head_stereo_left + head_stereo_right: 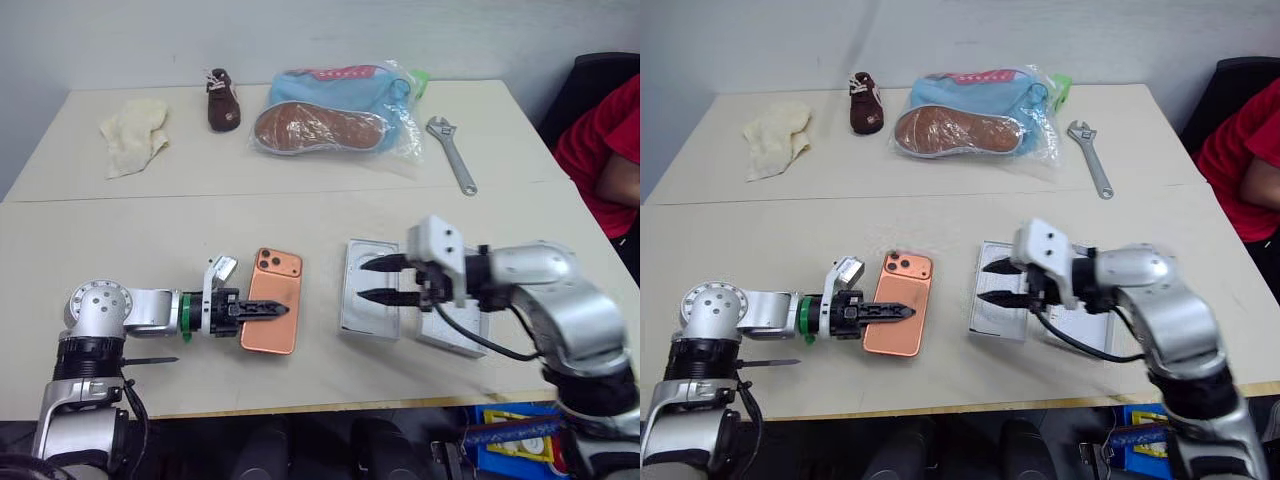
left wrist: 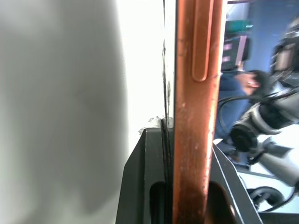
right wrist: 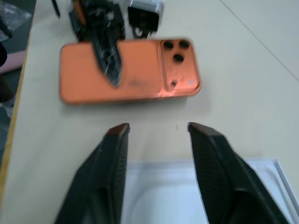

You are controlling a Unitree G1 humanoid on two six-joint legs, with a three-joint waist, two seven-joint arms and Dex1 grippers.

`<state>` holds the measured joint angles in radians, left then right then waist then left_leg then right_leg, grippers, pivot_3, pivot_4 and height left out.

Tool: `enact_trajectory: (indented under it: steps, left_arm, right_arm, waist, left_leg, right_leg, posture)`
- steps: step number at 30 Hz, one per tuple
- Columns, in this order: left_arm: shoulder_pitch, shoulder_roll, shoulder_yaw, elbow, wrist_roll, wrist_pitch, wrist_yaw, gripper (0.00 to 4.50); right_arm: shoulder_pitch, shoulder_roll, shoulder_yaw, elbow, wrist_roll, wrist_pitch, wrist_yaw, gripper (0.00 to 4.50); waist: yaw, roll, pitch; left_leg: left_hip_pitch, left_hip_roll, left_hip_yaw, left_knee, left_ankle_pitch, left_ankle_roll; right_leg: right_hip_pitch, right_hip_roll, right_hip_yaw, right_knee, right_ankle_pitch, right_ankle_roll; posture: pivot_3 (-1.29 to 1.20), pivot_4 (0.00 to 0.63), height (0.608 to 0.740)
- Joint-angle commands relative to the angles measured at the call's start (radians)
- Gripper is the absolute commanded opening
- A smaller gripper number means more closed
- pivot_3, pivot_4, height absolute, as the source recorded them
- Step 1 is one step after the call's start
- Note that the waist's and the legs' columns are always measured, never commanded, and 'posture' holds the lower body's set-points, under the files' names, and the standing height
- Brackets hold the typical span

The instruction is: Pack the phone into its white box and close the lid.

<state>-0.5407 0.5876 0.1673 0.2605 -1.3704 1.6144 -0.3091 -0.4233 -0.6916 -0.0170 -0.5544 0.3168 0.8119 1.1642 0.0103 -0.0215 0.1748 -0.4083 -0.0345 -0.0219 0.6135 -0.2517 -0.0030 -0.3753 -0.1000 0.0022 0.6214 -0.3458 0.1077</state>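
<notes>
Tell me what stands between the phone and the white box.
The left gripper holds the phone. Between it and the white box lies only bare table; above the box is the open right gripper.

Both arms are silver-grey metal with rounded joint housings; the left gripper [image 1: 268,311] has slim black fingers behind a green ring; a black cable loops under the right gripper [image 1: 375,280].
</notes>
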Motion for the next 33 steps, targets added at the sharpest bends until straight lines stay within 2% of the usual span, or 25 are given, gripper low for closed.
enact_trajectory:
  steps: [1,5,8,10,13,20,28,30,33]
  left_arm:
    - [-0.063,-0.075,0.034,-0.013,-0.129,0.0,0.083,0.11]
    - [-0.135,-0.225,0.019,0.018,-0.14,-0.028,0.213,0.11]
    - [-0.178,-0.299,0.017,0.06,-0.09,-0.032,0.285,0.11]
    - [-0.225,-0.364,-0.004,0.118,-0.01,-0.055,0.329,0.11]
    - [-0.277,-0.428,-0.019,0.173,0.079,-0.072,0.338,0.11]
    - [-0.331,-0.509,-0.061,0.202,0.257,-0.099,0.273,0.11]
    - [-0.375,-0.549,-0.069,0.26,0.413,-0.132,0.191,0.11]
    - [-0.38,-0.554,-0.064,0.26,0.433,-0.131,0.163,0.85]
    - [-0.39,-0.56,-0.047,0.254,0.438,-0.112,0.113,1.66]
  right_arm:
    - [0.104,-0.095,-0.156,-0.116,0.076,0.044,-0.011,3.21]
    - [0.214,-0.139,-0.28,-0.185,0.144,0.092,-0.058,4.48]
    - [0.248,-0.144,-0.303,-0.213,0.174,0.107,-0.107,4.5]
    - [0.279,-0.146,-0.31,-0.227,0.169,0.096,-0.14,4.5]
    - [0.311,-0.154,-0.31,-0.235,0.155,0.078,-0.189,4.5]
    - [0.359,-0.171,-0.33,-0.248,0.185,0.061,-0.242,4.5]
    - [0.387,-0.171,-0.323,-0.27,0.214,0.058,-0.298,4.5]
    - [0.391,-0.173,-0.322,-0.268,0.219,0.055,-0.308,4.5]
    - [0.4,-0.175,-0.321,-0.271,0.224,0.05,-0.319,4.5]
  waist:
    - [0.003,-0.001,0.001]
    - [0.006,-0.002,0.001]
    - [0.011,-0.006,0.004]
    - [0.011,-0.008,0.005]
    - [0.017,-0.01,0.006]
    - [0.018,-0.011,0.008]
    - [0.018,-0.011,0.008]
    - [0.018,-0.011,0.008]
    - [0.018,-0.011,0.008]
  left_leg:
    - [0.0,0.0,0.0,0.0,0.0,0.0]
    - [0.0,0.0,0.003,0.0,0.002,0.004]
    - [0.0,0.001,0.003,0.001,0.002,0.004]
    - [0.001,0.002,0.004,0.002,0.003,0.003]
    - [0.001,0.001,0.005,0.002,0.003,0.003]
    - [0.001,-0.001,0.006,0.002,0.004,0.004]
    - [0.001,-0.001,0.006,0.002,0.004,0.003]
    - [0.001,-0.001,0.006,0.002,0.004,0.003]
    - [0.001,-0.001,0.006,0.002,0.004,0.003]
  right_leg:
    - [0.0,0.0,0.0,-0.001,0.0,0.0]
    - [0.0,0.001,0.001,0.0,0.001,0.001]
    - [0.0,0.003,0.001,0.0,0.001,0.002]
    - [0.0,0.004,0.001,0.001,0.001,0.002]
    - [0.001,0.004,0.0,0.001,0.002,0.004]
    - [0.0,0.004,-0.004,0.0,0.003,0.005]
    - [0.0,0.004,-0.005,0.0,0.003,0.005]
    - [0.001,0.004,-0.005,0.0,0.003,0.005]
    - [0.001,0.004,-0.005,0.001,0.003,0.005]
  posture:
    - [0.0,0.15,0.74]
    - [0.0,0.15,0.74]
    - [0.0,0.15,0.74]
    - [0.0,0.15,0.74]
    - [0.0,0.15,0.74]
    - [0.0,0.15,0.74]
    - [0.0,0.15,0.74]
    - [0.0,0.15,0.74]
    - [0.0,0.15,0.74]
